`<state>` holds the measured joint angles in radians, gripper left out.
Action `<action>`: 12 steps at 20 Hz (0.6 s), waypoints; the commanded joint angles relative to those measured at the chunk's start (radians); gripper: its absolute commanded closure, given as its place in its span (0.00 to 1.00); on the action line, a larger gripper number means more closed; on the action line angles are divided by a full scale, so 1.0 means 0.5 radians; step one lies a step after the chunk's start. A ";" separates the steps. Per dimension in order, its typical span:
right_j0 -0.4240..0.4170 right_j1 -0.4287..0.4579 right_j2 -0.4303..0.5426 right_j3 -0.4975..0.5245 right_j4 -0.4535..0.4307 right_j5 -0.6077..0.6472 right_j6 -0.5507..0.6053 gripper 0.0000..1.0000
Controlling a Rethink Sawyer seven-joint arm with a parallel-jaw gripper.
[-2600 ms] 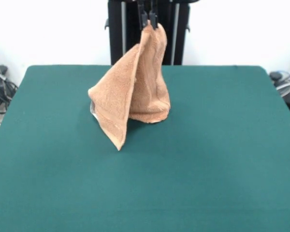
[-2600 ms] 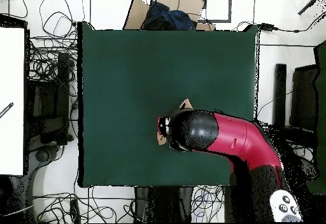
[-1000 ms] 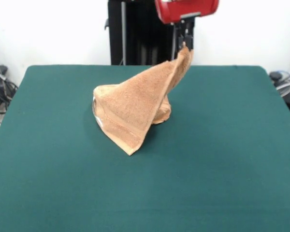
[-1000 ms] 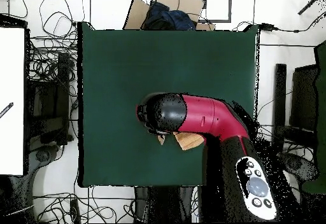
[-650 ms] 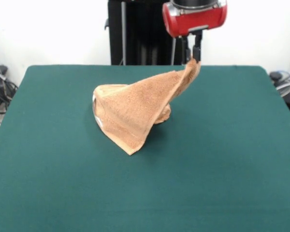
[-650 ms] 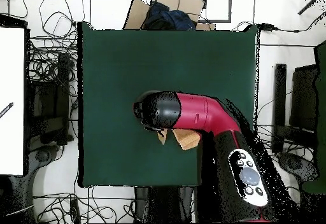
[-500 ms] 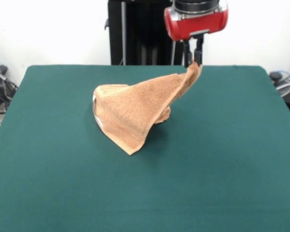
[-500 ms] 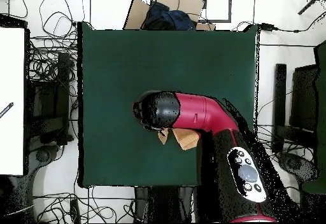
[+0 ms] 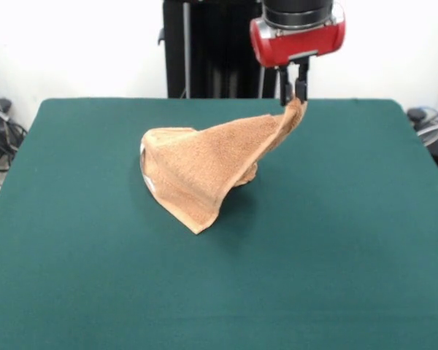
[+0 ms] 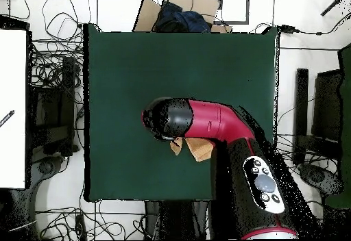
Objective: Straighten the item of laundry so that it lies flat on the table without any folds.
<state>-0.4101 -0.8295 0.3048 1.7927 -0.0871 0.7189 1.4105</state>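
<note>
Hand [image 9: 293, 97]: pressed together on 1 corner of the towel, pinching it above the counter, below the red wrist housing [image 9: 298, 38]; hidden under the arm in the overhead view.
Towel [image 9: 204, 168]: tan-orange terry, pulled up into a slanted tent shape; raised corner at about 1 o'clock from its middle in the front view, held well clear of the surface.
Towel, lower part: resting on the counter, 1 pointed corner reaching toward 6 o'clock in the front view, a rounded bunched fold lying under the raised sheet on the 3 o'clock side.
Towel, edge at 9 o'clock: a thin pale strip showing along the fold in the front view; too small to tell what it is.
Towel, state: folded over itself, not flat.
Towel, overhead view: only small tan patches [image 10: 198, 148] visible, just past the arm's edge, toward 6 o'clock from the counter's middle.
Counter [image 9: 336, 255]: dark green, much wider than the towel.
Arm [image 10: 212, 125]: red and black, lying across the towel in the overhead view, rounded black end pointing toward 9 o'clock.
Surroundings: tangled cables [image 10: 58, 81] on the floor beside the counter in the overhead view.
</note>
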 commanded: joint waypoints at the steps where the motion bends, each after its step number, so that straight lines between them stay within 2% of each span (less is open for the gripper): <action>1: 0.066 0.028 0.063 -0.022 0.042 -0.054 0.265 1.00; 4: 0.129 0.012 0.026 -0.062 -0.006 -0.039 0.292 1.00; 12: 0.264 -0.014 -0.065 -0.028 0.059 -0.075 0.472 1.00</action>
<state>-0.3223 -0.8311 0.2958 1.7719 -0.0879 0.7191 1.4109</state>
